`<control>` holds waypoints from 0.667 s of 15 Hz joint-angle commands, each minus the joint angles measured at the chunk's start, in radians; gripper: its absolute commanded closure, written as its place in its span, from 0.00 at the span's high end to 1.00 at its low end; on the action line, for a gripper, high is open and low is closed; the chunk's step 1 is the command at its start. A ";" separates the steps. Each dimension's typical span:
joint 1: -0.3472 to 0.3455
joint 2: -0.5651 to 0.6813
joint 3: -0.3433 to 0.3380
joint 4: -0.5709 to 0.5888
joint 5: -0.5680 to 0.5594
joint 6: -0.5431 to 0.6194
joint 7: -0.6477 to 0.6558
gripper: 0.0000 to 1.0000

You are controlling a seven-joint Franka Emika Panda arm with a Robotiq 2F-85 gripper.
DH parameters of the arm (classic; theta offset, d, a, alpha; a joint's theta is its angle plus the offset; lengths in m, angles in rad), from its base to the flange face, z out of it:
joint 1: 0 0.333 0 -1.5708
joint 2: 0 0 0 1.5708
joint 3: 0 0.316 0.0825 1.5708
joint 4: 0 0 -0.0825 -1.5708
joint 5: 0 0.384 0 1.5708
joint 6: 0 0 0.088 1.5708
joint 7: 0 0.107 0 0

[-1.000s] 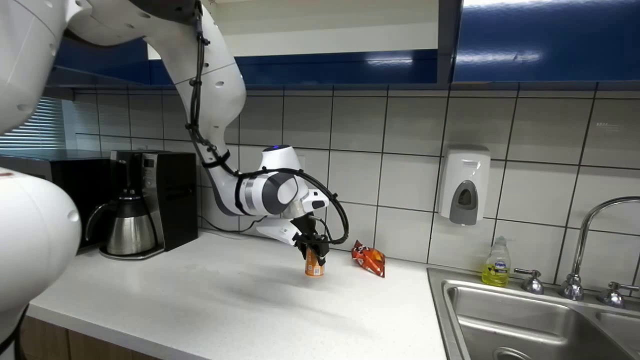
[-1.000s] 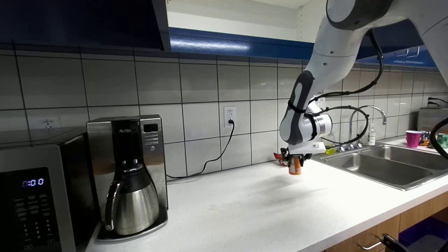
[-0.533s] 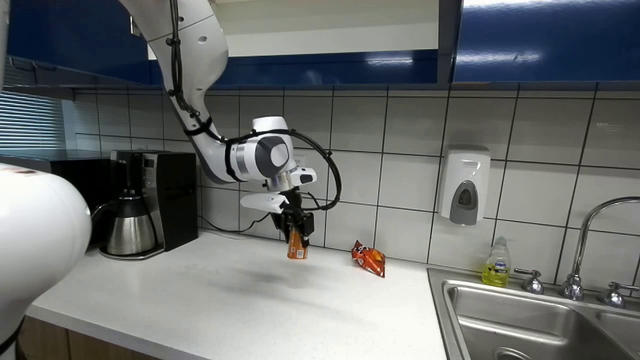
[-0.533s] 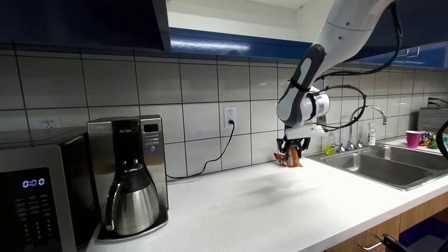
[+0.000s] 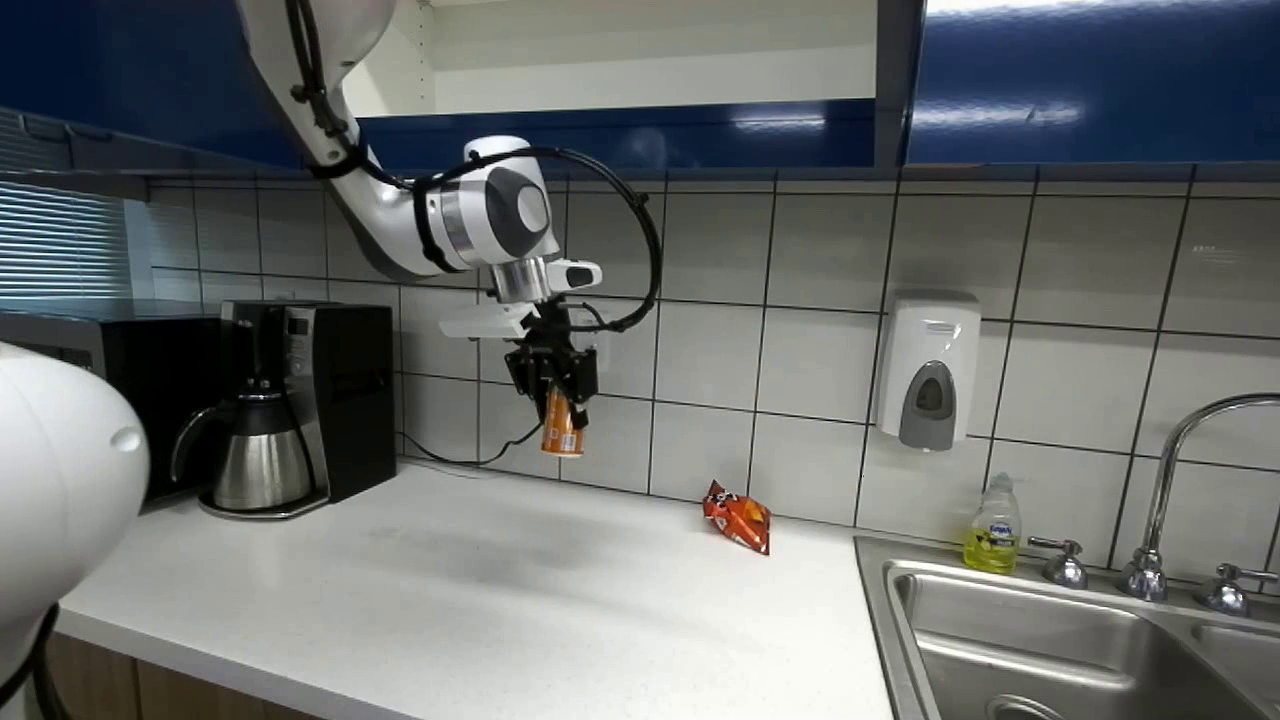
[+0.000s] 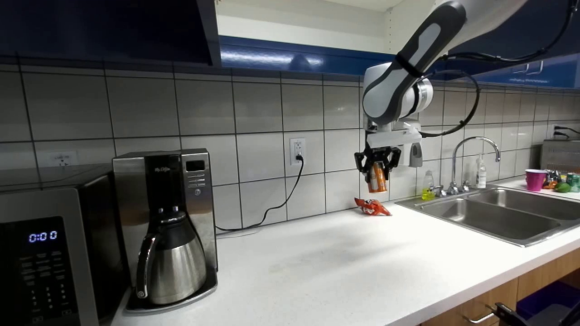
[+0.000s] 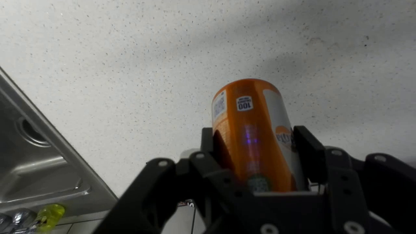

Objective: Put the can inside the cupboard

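Observation:
The orange can is held above the counter, slightly tilted, in both exterior views. My gripper points down and is shut on the can's upper part; its fingers press on both sides. In the wrist view the can sits between the fingers, its lower end pointing away and its top hidden by the gripper. The cupboard is above and behind the gripper. Its middle section stands open with a pale interior. The gripper is below the cupboard's blue lower edge.
A red snack wrapper lies on the counter by the tiled wall. A coffee maker with a steel pot and a microwave stand at one end. A sink, soap bottle and wall dispenser are at the other.
My gripper has risen well above the counter with the can in it. In an exterior view it has also shifted toward the coffee maker. The wrapper has stayed in place.

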 commanded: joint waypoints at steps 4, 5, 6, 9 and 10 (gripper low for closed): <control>-0.131 -0.208 0.190 -0.039 0.099 -0.167 -0.025 0.38; -0.140 -0.226 0.206 -0.033 0.110 -0.191 -0.021 0.38; -0.144 -0.247 0.220 -0.024 0.125 -0.221 -0.027 0.38; -0.155 -0.306 0.256 0.004 0.151 -0.309 -0.028 0.38; -0.157 -0.325 0.264 0.017 0.158 -0.342 -0.031 0.38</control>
